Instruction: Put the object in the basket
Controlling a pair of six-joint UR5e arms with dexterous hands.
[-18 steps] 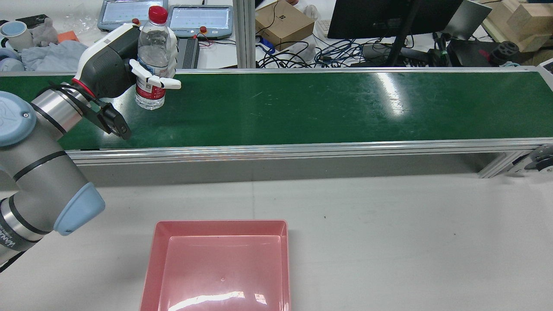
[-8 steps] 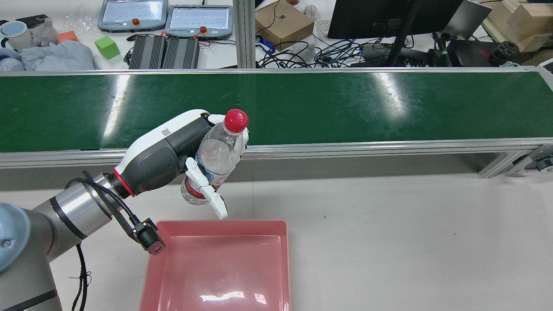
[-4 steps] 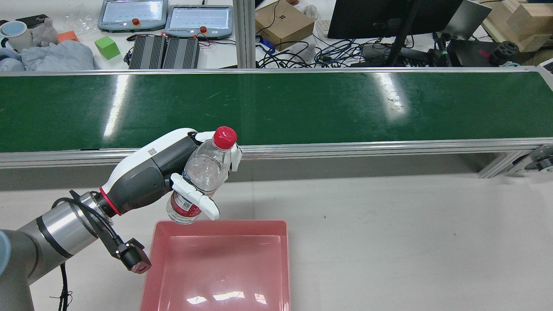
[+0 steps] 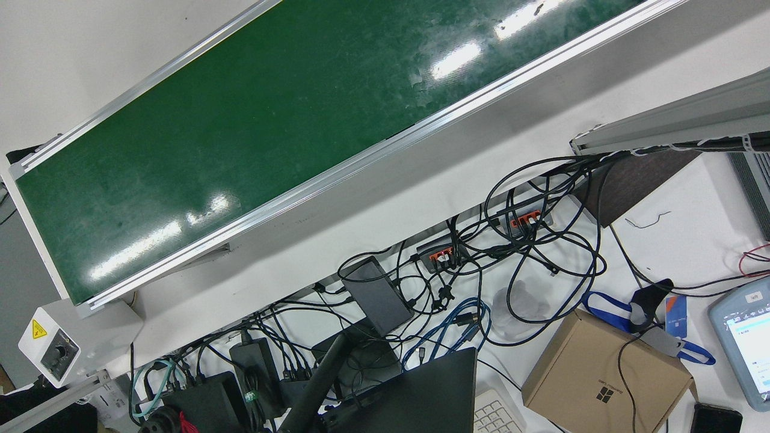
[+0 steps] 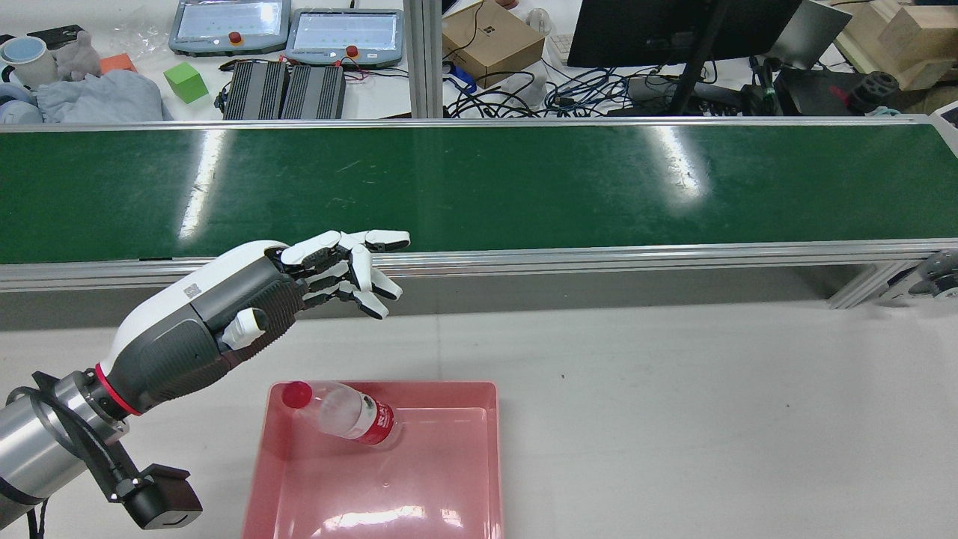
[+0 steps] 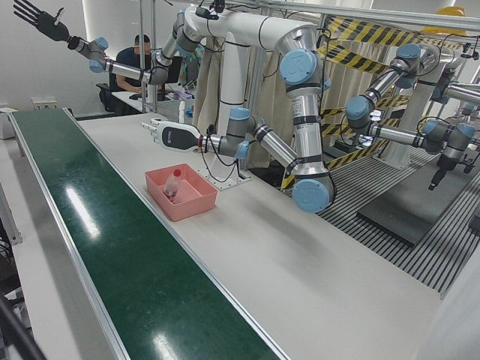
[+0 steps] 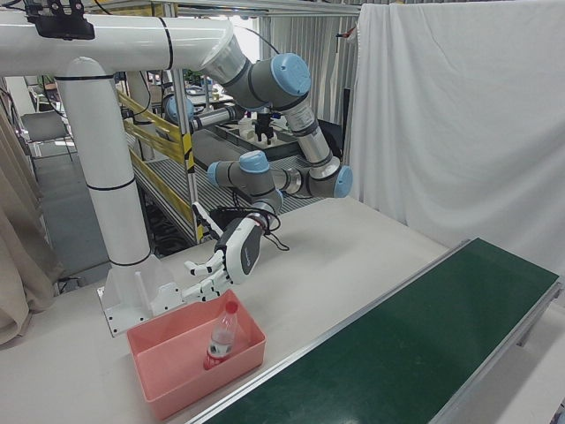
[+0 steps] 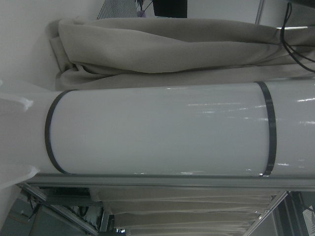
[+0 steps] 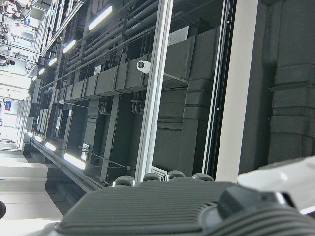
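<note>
- Reading the rear view from its left: the left hand (image 5: pixel 247 314) hangs above the table (image 5: pixel 673 419), just outside the far-left corner of the basket (image 5: pixel 494 449). Fingers (image 5: pixel 374 241) are spread and stretched toward the conveyor belt (image 5: pixel 524 187). Nothing is in the palm.
- The right-front view agrees: left hand (image 7: pixel 225 261) sits above the basket's back edge, fingers apart, clear of the bottle (image 7: pixel 221 340).
- Next along, the bottle (image 5: pixel 344 412) is inside the basket, in its far-left part. The red cap is up by the far-left corner and the base points toward the middle.
- It looks tilted, with the cap end propped on the wall rather than flat. I can't tell whether it has settled.
- The rest of the basket floor is bare, as are the table to its right and the belt.
- The right hand (image 6: pixel 34 16) shows only in the left-front view. It is raised high, well away from the work, dark fingers fanned out and holding nothing.
- Step, my read: the drop is done, since the object is in the basket and no hand touches it. Only the retreat is left.
- Next move: lift the left hand up and back, clear of the rim. Don't sweep the fingers over the corner where the cap rests.
- Risk is low. Clipping the basket wall could shift the basket or roll the bottle.
</note>
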